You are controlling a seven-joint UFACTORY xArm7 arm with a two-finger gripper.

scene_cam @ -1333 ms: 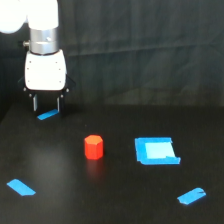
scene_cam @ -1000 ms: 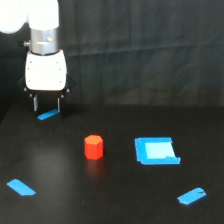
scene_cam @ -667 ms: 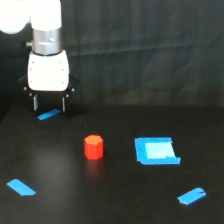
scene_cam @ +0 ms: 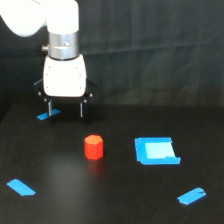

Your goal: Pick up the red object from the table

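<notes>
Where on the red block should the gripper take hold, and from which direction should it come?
Probably from straight above, closing on two opposite side walls of the red block. It stands upright and alone on the table, with flat-looking sides and free space all around. The gripper is open, fingers pointing down.

No text, label, brand, number or sign can be read anywhere in the exterior view, neither on the white hand (scene_cam: 65,111), nor on the red object (scene_cam: 93,147), nor on the black worktop (scene_cam: 115,200) with its blue tape marks.
</notes>
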